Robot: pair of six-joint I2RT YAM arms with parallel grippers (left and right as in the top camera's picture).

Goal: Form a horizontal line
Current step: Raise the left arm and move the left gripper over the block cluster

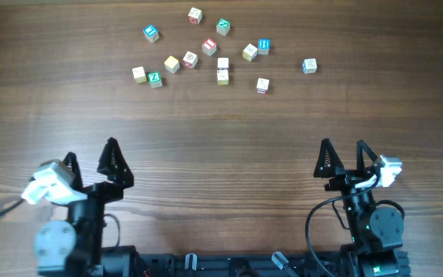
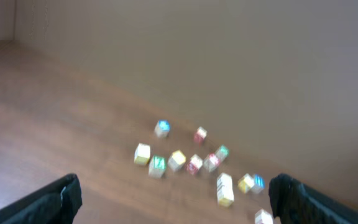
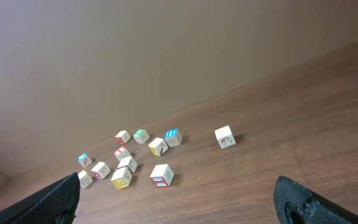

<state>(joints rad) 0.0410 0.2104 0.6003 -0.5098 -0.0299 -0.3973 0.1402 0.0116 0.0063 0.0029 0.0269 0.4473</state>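
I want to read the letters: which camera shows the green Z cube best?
Overhead: the green Z cube shows its Z clearly. The left wrist view blurs it; in the right wrist view I cannot find it.

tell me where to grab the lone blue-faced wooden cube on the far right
Grip the small blue-faced wooden cube by two opposite side faces, coming straight down from above. It lies flat on the wooden table, standing alone with bare wood all round, so there is room on either side. The open right claw is nearer.
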